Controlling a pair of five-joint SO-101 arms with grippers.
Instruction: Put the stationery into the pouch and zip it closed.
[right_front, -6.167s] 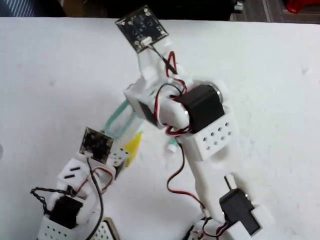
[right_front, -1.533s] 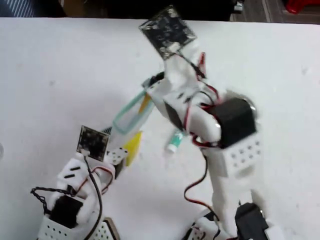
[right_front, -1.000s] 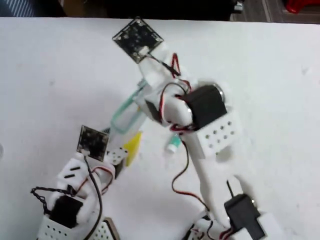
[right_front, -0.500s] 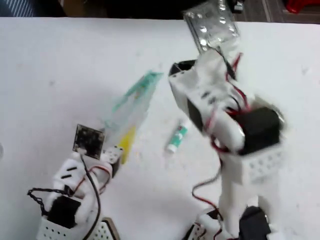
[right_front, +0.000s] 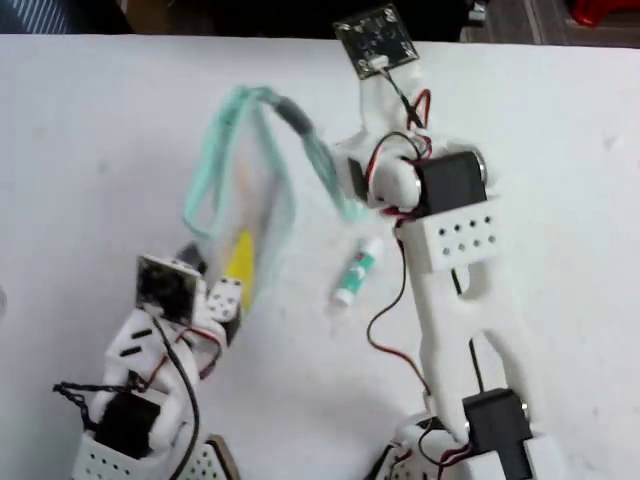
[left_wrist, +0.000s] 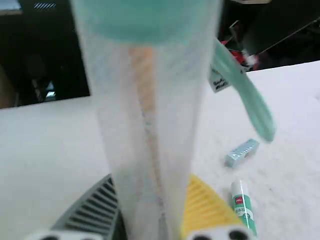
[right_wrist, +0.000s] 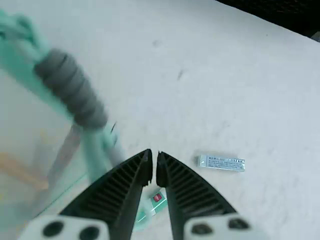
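Toward the near left of the white counter (right_front: 100, 150), the left end effector (right_front: 236, 278) is closed on one end of a clear plastic pouch with a teal zip edge (right_front: 250, 185), with a grey finger and a yellow finger pressed to its two faces. The pouch rises from that grip with an orange pencil (left_wrist: 144, 85) inside. A loose teal band carrying a grey ribbed sleeve (right_front: 291, 113) arcs from the pouch's far end towards the right end effector (right_front: 350, 188). Its jaws are drawn to a thin slit, and they do not pinch the band. A green-and-white glue stick (right_front: 356, 272) lies between the arms, just beside the right one. A small pale-blue rectangular block (right_wrist: 221, 163) lies near it. Bare counter spreads to both sides, up to the far edge.
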